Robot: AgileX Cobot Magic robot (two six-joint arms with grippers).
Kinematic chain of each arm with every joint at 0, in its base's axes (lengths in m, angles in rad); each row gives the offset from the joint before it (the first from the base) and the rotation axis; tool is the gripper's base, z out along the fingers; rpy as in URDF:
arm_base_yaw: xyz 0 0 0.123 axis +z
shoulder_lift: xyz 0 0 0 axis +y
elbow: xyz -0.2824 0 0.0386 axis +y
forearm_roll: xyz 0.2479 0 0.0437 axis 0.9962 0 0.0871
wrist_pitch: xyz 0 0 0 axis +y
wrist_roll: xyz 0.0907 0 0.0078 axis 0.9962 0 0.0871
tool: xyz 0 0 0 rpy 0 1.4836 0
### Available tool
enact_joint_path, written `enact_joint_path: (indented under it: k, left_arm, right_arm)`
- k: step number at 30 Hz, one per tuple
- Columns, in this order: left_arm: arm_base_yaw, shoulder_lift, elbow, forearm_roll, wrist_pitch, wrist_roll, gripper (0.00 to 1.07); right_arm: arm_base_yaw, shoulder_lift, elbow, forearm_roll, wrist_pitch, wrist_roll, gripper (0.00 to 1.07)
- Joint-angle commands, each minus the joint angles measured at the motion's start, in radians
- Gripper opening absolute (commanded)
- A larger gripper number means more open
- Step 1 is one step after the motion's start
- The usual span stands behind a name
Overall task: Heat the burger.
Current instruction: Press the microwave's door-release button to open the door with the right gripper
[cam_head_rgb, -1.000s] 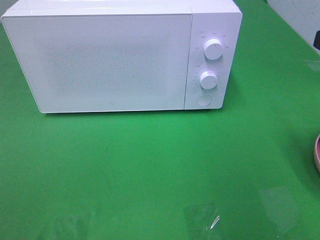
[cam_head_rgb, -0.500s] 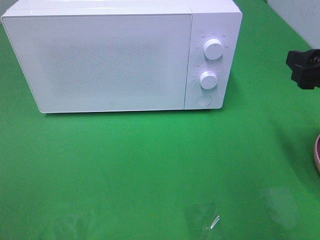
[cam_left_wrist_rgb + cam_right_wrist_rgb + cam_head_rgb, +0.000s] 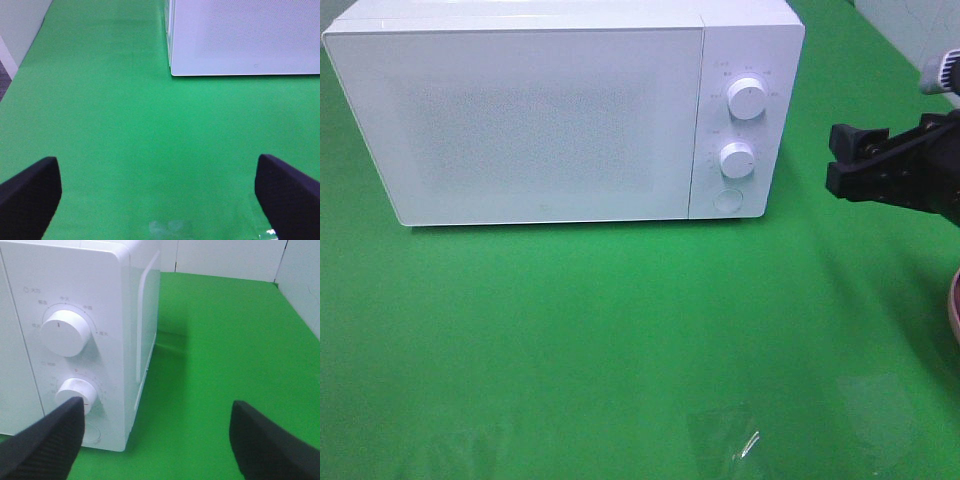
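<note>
The green table (image 3: 620, 340) fills every view. At its back stands a white microwave (image 3: 540, 120), door shut. Only the high view takes in its whole front. The left wrist view catches just a lower corner of the door (image 3: 240, 40). The right wrist view shows the control panel close up, plus the microwave's side wall (image 3: 145, 315).

The right gripper (image 3: 845, 160) hangs in the air right of the microwave, level with the panel and apart from it, jaws spread wide with nothing between. In its own view one finger (image 3: 45, 445) hides part of the lower knob (image 3: 75, 390). The left gripper (image 3: 157, 200) appears only in its wrist view, low over bare cloth in front of the microwave, jaws spread wide and holding nothing.

On the panel sit an upper knob (image 3: 747, 98), the lower knob and a round button (image 3: 726, 200). A pink plate rim (image 3: 954, 305) pokes in at the right edge of the high view. A clear patch (image 3: 725, 435) lies on the near cloth.

The burger shows in none of the three views
</note>
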Motion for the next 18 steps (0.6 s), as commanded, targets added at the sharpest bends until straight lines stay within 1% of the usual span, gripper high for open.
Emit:
enact_joint_path:
  k: [1,2,3,4,5,6,7,8,9,10,11,12,13,14,18]
  left_arm:
    - [-0.007,-0.02,-0.001,-0.004,-0.013,0.002,1.0]
    - [-0.007,-0.02,-0.001,-0.004,-0.013,0.002,1.0]
    - [-0.007,-0.02,-0.001,-0.004,-0.013,0.002,1.0]
    - [-0.007,-0.02,-0.001,-0.004,-0.013,0.002,1.0]
    - [-0.007,-0.02,-0.001,-0.004,-0.013,0.002,1.0]
    - [-0.007,-0.02,-0.001,-0.004,-0.013,0.002,1.0]
    - [-0.007,-0.02,-0.001,-0.004,-0.013,0.002,1.0]
    - [-0.007,-0.02,-0.001,-0.004,-0.013,0.002,1.0]
    - [-0.007,-0.02,-0.001,-0.004,-0.013,0.002,1.0]
    - [-0.007,-0.02,-0.001,-0.004,-0.013,0.002,1.0]
    - [-0.007,-0.02,-0.001,-0.004,-0.013,0.002,1.0]
    - [-0.007,-0.02,-0.001,-0.004,-0.013,0.002,1.0]
    - [-0.007,-0.02,-0.001,-0.004,-0.013,0.002,1.0]
    - [-0.007,-0.02,-0.001,-0.004,-0.013,0.002,1.0]
    - [-0.007,-0.02,-0.001,-0.004,-0.013,0.002,1.0]
  right_arm:
    - [0.091,0.058,0.0,0.088,-0.134,-0.028,0.76]
    - [0.091,0.058,0.0,0.088,-0.134,-0.028,0.76]
    - [0.136,0.089,-0.001,0.142,-0.174,-0.028,0.76]
    - [0.136,0.089,-0.001,0.142,-0.174,-0.028,0.76]
    - [0.174,0.114,-0.001,0.2,-0.208,-0.029,0.76]
    - [0.174,0.114,-0.001,0.2,-0.208,-0.029,0.76]
    - [0.195,0.127,-0.001,0.236,-0.223,-0.031,0.76]
    - [0.232,0.153,-0.001,0.3,-0.263,-0.041,0.76]
    - [0.232,0.153,-0.001,0.3,-0.263,-0.041,0.76]
    - [0.272,0.184,-0.001,0.341,-0.3,-0.055,0.76]
    - [0.272,0.184,-0.001,0.341,-0.3,-0.055,0.76]
    - [0.301,0.211,-0.001,0.349,-0.335,-0.052,0.76]
    - [0.301,0.211,-0.001,0.349,-0.335,-0.052,0.76]
    - [0.327,0.238,-0.006,0.349,-0.353,-0.047,0.76]
    - [0.359,0.282,-0.027,0.354,-0.353,-0.046,0.76]
